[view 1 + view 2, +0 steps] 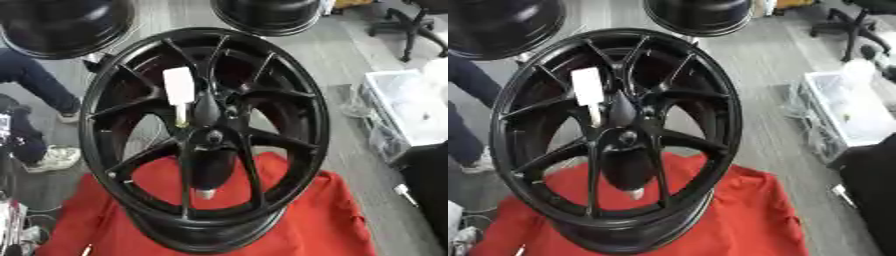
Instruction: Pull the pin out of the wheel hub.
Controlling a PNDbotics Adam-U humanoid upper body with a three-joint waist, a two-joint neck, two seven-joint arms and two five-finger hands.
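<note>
At the centre of the frame a black wheel hub (206, 135) lies nearly flat, face up, resting on a red cloth (324, 215) that covers the worktop, spokes fanning out from the middle. A white pin (179, 92) with a blocky white head and a thinner pale shank sits just up and left of the hub's centre, its lower end going in beside the central boss. A dark rounded shape with a pale tip (206, 192) shows through the lower spokes; whether it is part of the robot's arm or something behind the wheel cannot be told. No hand of the robot can be picked out clearly in either view, so whether any fingers are open, curled or holding the pin cannot be said; nothing is seen touching the pin's white head. Judging from this, the pull has not begun. To do it well, the fingers should close on the white head from both sides, clear of the neighbouring spokes, and draw it straight along the shank's own line, up and left in the frame. Pulling at an angle could jam the shank or tip the wheel, which lies nearly flat.
</note>
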